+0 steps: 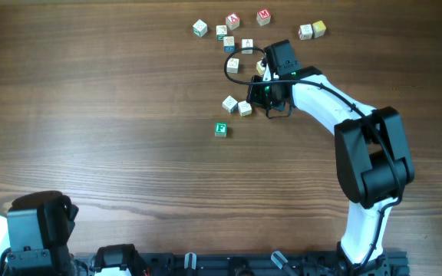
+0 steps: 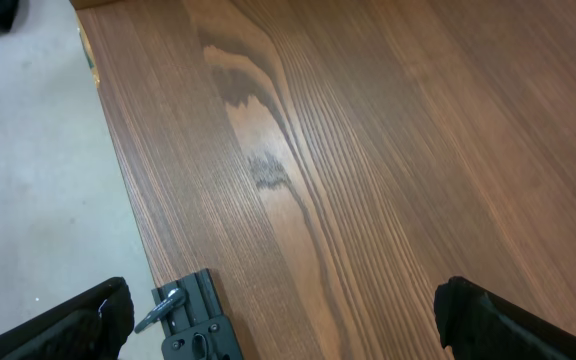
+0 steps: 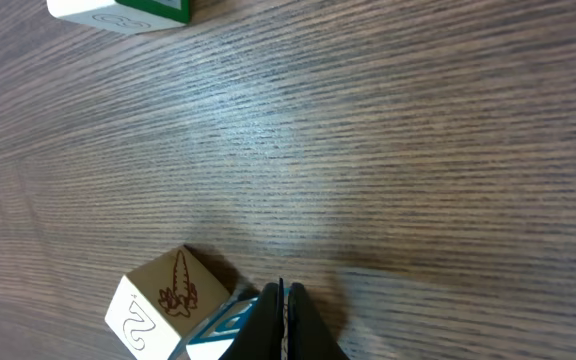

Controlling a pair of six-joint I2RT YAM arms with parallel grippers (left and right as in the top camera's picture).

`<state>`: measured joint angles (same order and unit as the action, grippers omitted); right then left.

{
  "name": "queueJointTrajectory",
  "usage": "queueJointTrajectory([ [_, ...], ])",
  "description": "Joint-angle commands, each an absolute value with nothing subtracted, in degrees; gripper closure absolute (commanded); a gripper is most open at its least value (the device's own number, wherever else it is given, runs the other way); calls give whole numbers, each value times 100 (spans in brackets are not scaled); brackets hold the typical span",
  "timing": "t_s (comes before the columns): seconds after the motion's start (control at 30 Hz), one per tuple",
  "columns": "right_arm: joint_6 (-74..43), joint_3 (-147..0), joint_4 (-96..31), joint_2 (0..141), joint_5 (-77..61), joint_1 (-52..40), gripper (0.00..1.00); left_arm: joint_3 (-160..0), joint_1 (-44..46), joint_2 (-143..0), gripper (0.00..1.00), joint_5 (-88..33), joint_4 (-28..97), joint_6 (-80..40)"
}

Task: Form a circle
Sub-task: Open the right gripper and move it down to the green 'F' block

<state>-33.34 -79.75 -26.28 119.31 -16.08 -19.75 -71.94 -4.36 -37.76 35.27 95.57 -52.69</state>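
The circle is a small cluster of cubes: two pale ones (image 1: 229, 103) (image 1: 245, 108) and a green-faced one (image 1: 220, 129) a little below them. My right gripper (image 1: 254, 98) is shut and holds nothing. It sits low on the table at the cluster's right side. In the right wrist view its shut fingertips (image 3: 284, 322) press against a blue-faced cube (image 3: 220, 337). A pale cube with a carrot drawing (image 3: 163, 298) lies beside that, and the green cube (image 3: 123, 10) is at the top edge. My left gripper (image 2: 288, 330) stands open over the table's near-left corner, far from the cubes.
Several loose letter cubes lie scattered behind the cluster, among them a red one (image 1: 263, 16), a pale one (image 1: 199, 28) and a pair (image 1: 311, 30) at the back right. A black cable loop (image 1: 240, 65) hangs off the right arm. A clamp bracket (image 2: 196, 325) sits on the table edge.
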Motion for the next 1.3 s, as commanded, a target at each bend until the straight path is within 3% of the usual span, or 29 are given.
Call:
queueJointTrajectory([
  [0.0,-3500,-8020,-2818,12038,-1406,-1979,96,-7190,-478,-3765,0,3542,9544,-5339],
  [0.4,-3548,-8138,-3632,12009,-1518,-1927,96,-7190,-478,-3765,0,3542,9544,-5339],
  [1.27,-3380,-8138,-3472,12011,-1984,-1927,95,-7190,-478,-3765,0,3542,9544,-5339],
])
